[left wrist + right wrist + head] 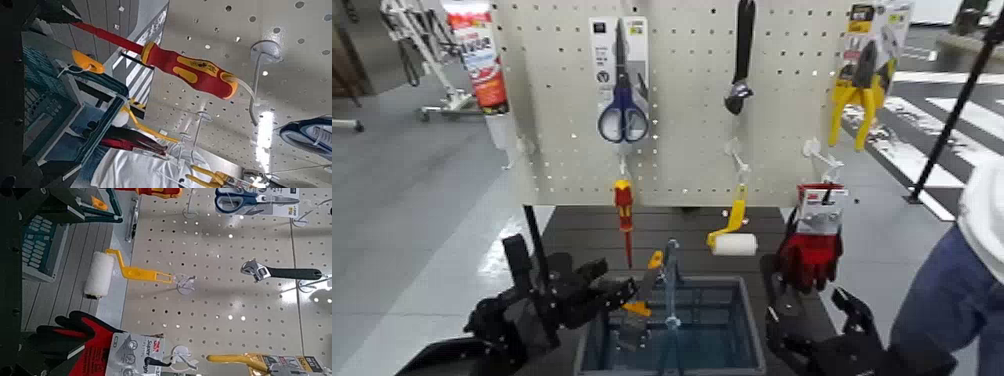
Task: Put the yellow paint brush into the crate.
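The yellow paint brush [644, 292] is tilted over the near-left part of the crate [747, 300]. Its orange tip is up beside the crate's arched handle [672, 275] and its grey bristle block is down inside. My left gripper [624, 292] reaches in from the left and is not holding the brush. In the left wrist view the orange tip [88, 61] shows beside the crate wall [43, 102]. The right wrist view shows the tip [98, 202] and the crate [37, 244] far off. My right gripper [814, 305] is open and empty to the right of the crate.
A pegboard [682, 110] stands behind the crate with scissors [622, 100], a wrench [740, 60], pliers [862, 90], a red-and-yellow screwdriver [624, 215], a yellow-handled white roller [734, 238] and red gloves [812, 250]. A person's leg [952, 300] is at the right.
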